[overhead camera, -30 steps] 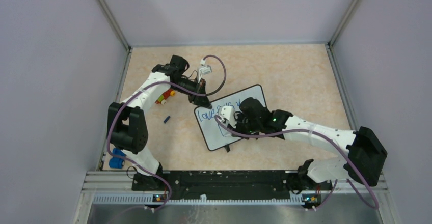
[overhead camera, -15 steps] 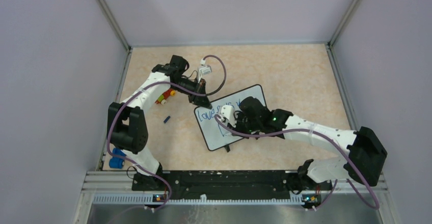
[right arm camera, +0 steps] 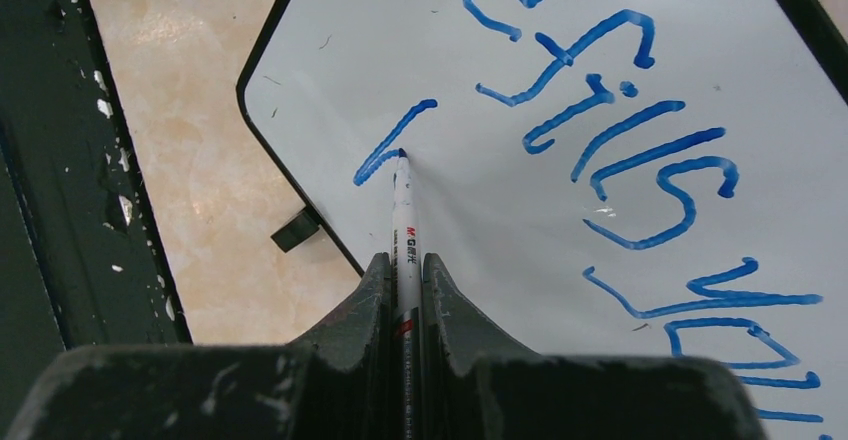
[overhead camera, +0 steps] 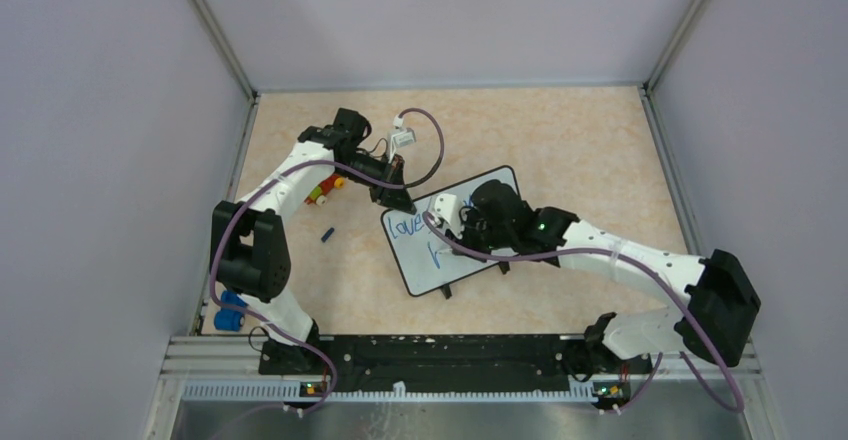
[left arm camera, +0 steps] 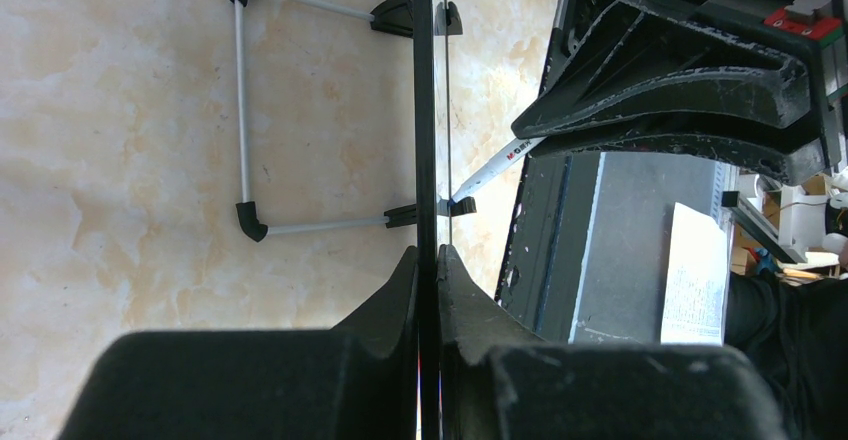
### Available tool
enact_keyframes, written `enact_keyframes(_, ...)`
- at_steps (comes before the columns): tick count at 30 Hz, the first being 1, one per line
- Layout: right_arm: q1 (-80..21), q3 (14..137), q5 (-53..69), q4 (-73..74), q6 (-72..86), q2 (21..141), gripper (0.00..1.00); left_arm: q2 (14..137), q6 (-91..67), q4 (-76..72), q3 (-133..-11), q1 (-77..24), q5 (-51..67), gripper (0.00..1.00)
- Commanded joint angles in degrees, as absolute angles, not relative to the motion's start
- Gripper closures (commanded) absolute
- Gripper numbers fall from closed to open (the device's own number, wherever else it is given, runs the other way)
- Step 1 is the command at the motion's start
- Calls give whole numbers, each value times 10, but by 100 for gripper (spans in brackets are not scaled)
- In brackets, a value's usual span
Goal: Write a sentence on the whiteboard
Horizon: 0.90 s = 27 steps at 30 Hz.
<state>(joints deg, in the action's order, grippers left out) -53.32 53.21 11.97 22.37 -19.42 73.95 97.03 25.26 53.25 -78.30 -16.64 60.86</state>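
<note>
A beige marbled table (overhead camera: pixel 580 150) is enclosed by pale lilac walls, and a black rail (overhead camera: pixel 440 355) carrying both arm bases runs along its near edge. A blue object (overhead camera: pixel 229 312) is seen at the near left corner.

Just beyond the rail, the whiteboard (overhead camera: pixel 425 275) is set near the middle of the table, turned at a slant. The right gripper (right arm camera: pixel 405 265) is reached over it from the right, its jaws closed on a white marker (right arm camera: pixel 404 210). The marker's tip is pressed to the board at the end of a short blue stroke. Above that stroke the sentence (right arm camera: pixel 600 130) is written in blue: "love fills" is read, then a word cut off by the picture's edge. A small black foot (right arm camera: pixel 297 230) is seen at the board's edge.

At the board's far left corner, the left gripper (left arm camera: pixel 428 260) is clamped tight on the thin black frame, seen edge-on.

Left of the board a small dark blue cap (overhead camera: pixel 327 234) lies apart, and farther back some red and yellow pieces (overhead camera: pixel 322 192) are grouped beneath the left arm.
</note>
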Motion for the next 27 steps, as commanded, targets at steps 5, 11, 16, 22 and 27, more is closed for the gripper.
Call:
enact_keyframes(5, -506, 556, 108, 222, -201, 721, 100, 966, 267, 539, -792, -165, 626, 100)
enact_keyframes(11, -505, 531, 119, 238, -211, 717, 100, 968, 267, 540, -794, -165, 625, 100)
enact_keyframes(16, -507, 516, 140, 249, -215, 715, 100, 969, 267, 539, -794, -165, 625, 100)
enact_keyframes(22, -517, 508, 144, 256, -220, 719, 100, 969, 267, 539, -794, -165, 624, 100)
enact_keyframes(27, -519, 514, 153, 259, -213, 709, 100, 968, 267, 539, -792, -165, 625, 100)
